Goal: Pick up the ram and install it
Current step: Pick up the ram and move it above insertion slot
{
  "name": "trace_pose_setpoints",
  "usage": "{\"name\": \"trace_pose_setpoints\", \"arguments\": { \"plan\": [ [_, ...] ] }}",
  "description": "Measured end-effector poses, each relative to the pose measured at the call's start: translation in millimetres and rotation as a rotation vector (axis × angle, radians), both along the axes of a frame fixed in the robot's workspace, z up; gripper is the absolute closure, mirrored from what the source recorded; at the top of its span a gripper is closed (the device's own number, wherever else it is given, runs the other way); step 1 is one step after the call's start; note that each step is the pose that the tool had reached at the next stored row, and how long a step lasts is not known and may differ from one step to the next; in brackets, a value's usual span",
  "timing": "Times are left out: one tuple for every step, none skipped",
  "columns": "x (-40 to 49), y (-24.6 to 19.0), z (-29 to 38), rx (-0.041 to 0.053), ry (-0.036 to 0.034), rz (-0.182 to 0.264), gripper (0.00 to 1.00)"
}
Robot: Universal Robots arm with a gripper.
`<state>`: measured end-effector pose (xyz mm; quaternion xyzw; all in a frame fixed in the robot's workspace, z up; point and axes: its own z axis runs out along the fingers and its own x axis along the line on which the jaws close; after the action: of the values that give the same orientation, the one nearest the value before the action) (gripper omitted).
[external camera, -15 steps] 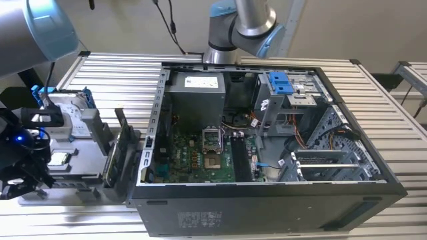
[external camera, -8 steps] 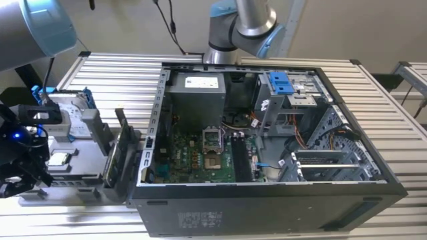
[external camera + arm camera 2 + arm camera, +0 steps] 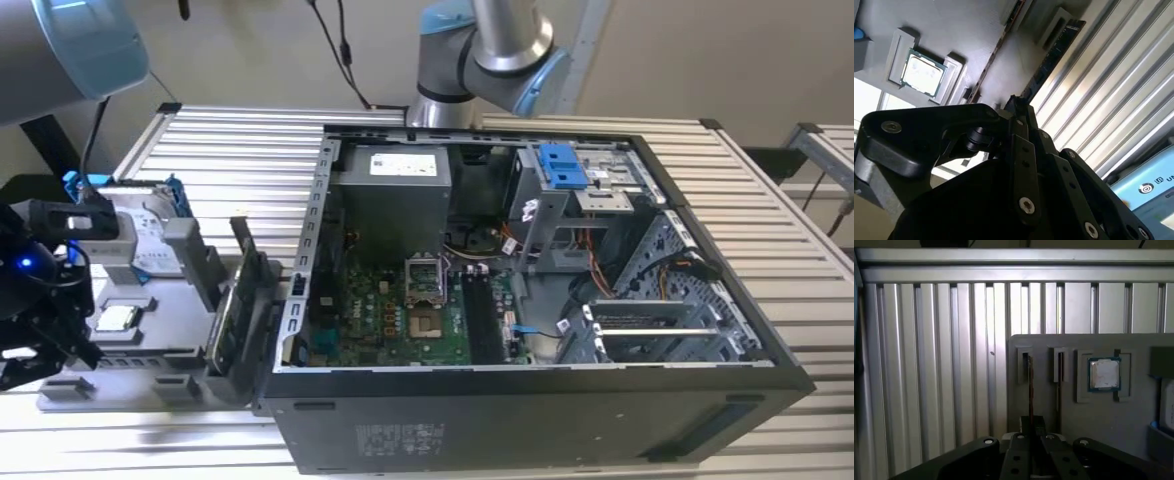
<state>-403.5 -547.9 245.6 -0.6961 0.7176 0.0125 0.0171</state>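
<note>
A: Where is the tool?

B: In the exterior view the tool [image 3: 54, 332] hangs over the grey tray [image 3: 154, 352], at the tray's corner toward the exterior view's left. The tray lies on the slatted bench [image 3: 227, 150], just beside the open computer case [image 3: 534, 425].

A: And the ram stick?

B: In the first wrist view the ram stick [image 3: 1029, 387] is held, long edge down, above the slot nearest the tray's edge, with bare bench slats just past that edge. One end is free, out of its slot holder. The other end runs in between the fingers [image 3: 1025, 428].

A: Is the tool spread or pressed together?

B: Pressed together. The 2 fingers sit tight on either side of the stick's upper edge, pinching it. In the second wrist view the stick [image 3: 1053, 57] leads straight from the fingertips out past its empty holder.

A: What else does the tray carry?

B: A 2nd thin stick [image 3: 1059, 385] stands in the next slot, parallel to the 1st, near it but apart. Past that, a square processor chip [image 3: 1104, 375] lies flat in its pocket. In the exterior view an upright card [image 3: 247, 290] stands at the tray's edge next to the case.

A: And the case?

B: It lies on its side, open upward, with a green circuit board [image 3: 400, 320] on its floor. The arm's base [image 3: 461, 60] stands at the bench's far edge, behind the case.
</note>
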Motion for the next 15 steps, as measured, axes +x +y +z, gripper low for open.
{"name": "trace_pose_setpoints", "arguments": {
  "plan": [
    [0.0,0.0,1.3,0.0000,0.0000,0.000,0.86],
    [0.0,0.0,2.7,-0.0001,0.0001,0.000,0.86],
    [0.0,0.0,4.0,-0.0002,0.0002,0.000,0.86],
    [0.0,0.0,5.3,-0.0001,0.0001,0.000,0.86],
    [0.0,0.0,6.7,0.0000,0.0001,0.000,0.86],
    [0.0,0.0,8.0,-0.0001,0.0001,0.000,0.86],
    [0.0,0.0,9.2,0.0000,0.0000,0.000,0.86],
    [0.0,0.0,10.5,-0.0001,0.0001,0.000,0.86],
    [0.0,0.0,11.7,0.0000,0.0001,0.000,0.86],
    [0.0,0.0,12.9,0.0000,0.0000,0.000,0.86],
    [0.0,0.0,14.1,0.0000,0.0000,0.000,0.86],
    [0.0,0.0,15.4,0.0000,0.0001,0.000,0.86],
    [0.0,0.0,16.9,-0.0001,0.0001,0.000,0.86],
    [0.0,0.0,18.1,0.0000,0.0001,0.000,0.86],
    [0.0,0.0,19.4,0.0000,0.0000,0.000,0.86]
  ]
}}
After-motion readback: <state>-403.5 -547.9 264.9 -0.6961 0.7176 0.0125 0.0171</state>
